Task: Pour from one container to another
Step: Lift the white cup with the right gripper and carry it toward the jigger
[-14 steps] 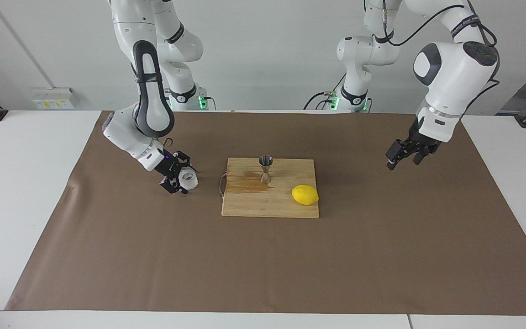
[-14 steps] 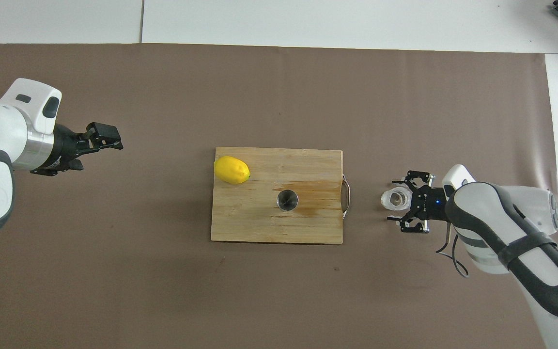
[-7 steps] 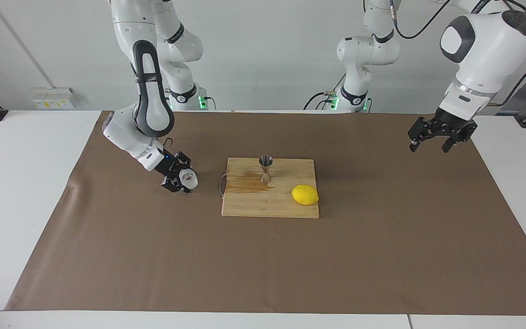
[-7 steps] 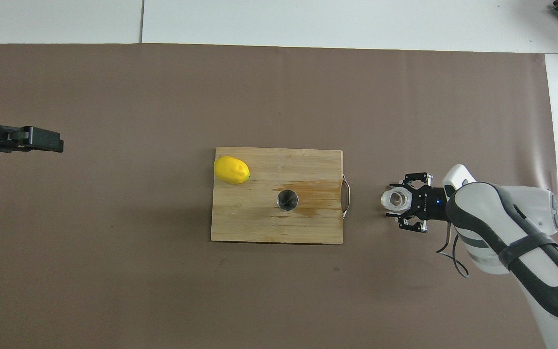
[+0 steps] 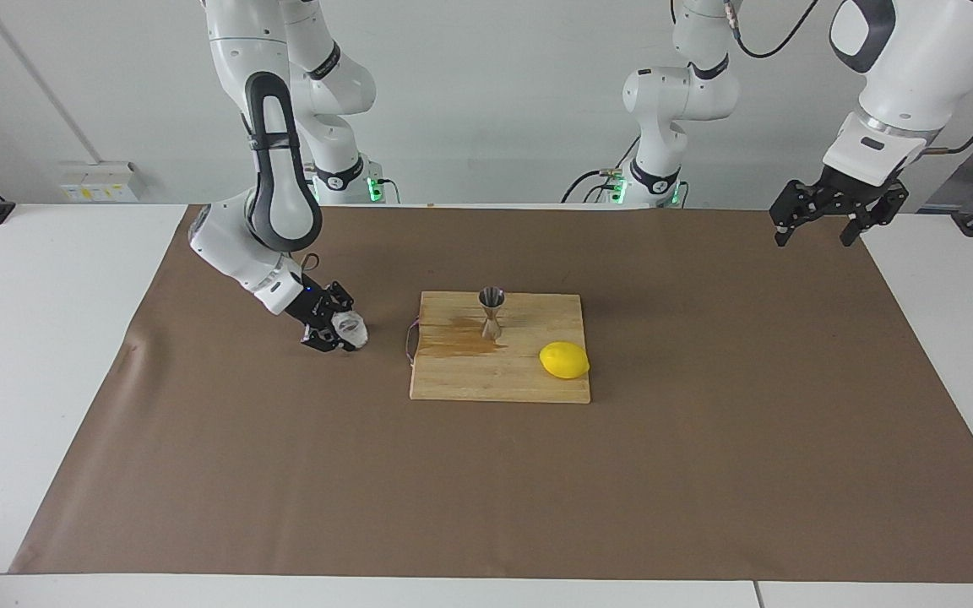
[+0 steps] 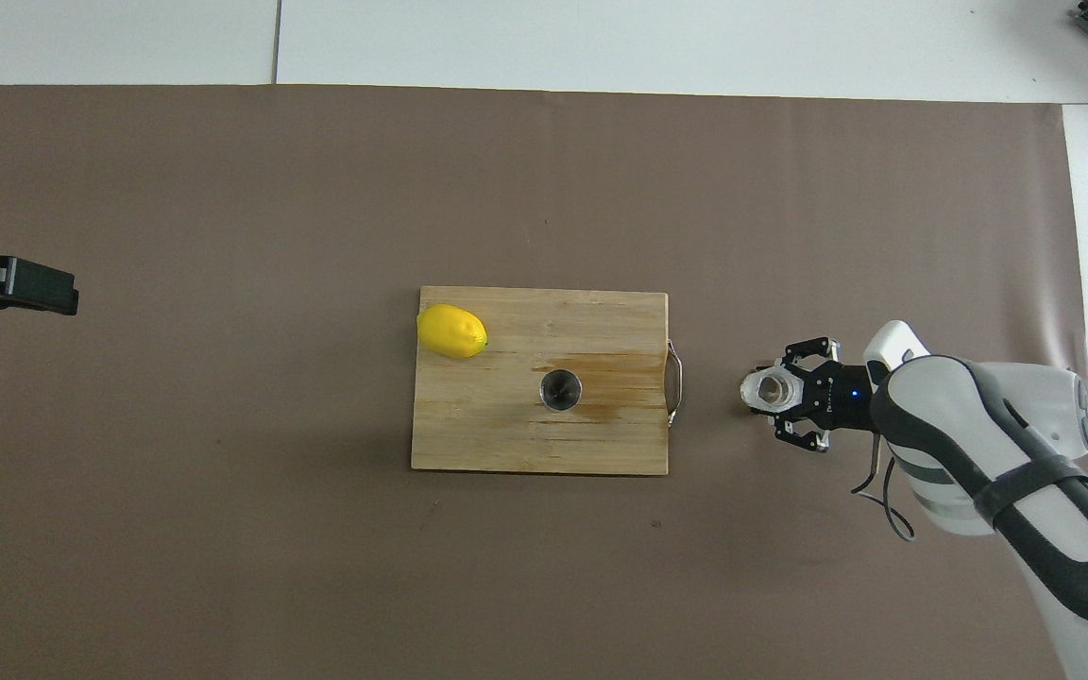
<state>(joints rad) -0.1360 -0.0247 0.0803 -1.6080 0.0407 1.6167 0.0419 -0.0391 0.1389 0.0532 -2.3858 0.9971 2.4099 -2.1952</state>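
Observation:
The clear knobbly glass cup [image 5: 353, 328] [image 6: 771, 388] sits on the brown mat, beside the board toward the right arm's end of the table. My right gripper [image 5: 338, 329] [image 6: 781, 397] is low at the mat with its fingers closed against the cup's sides. The steel hourglass jigger [image 5: 491, 312] [image 6: 561, 390] stands upright on the wooden cutting board [image 5: 470, 380] [image 6: 506, 444]. My left gripper [image 5: 813, 240] [image 6: 32, 285] is open and empty, raised high over the mat's edge at the left arm's end.
A yellow lemon [image 5: 564, 360] [image 6: 451, 331] lies on the board, farther from the robots than the jigger. A wet stain [image 5: 461, 338] darkens the board beside the jigger. A wire handle [image 6: 675, 382] sticks out of the board toward the cup.
My right gripper's fingers closed in from wide apart onto the glass cup. My left arm rose and drew away toward its own end of the table.

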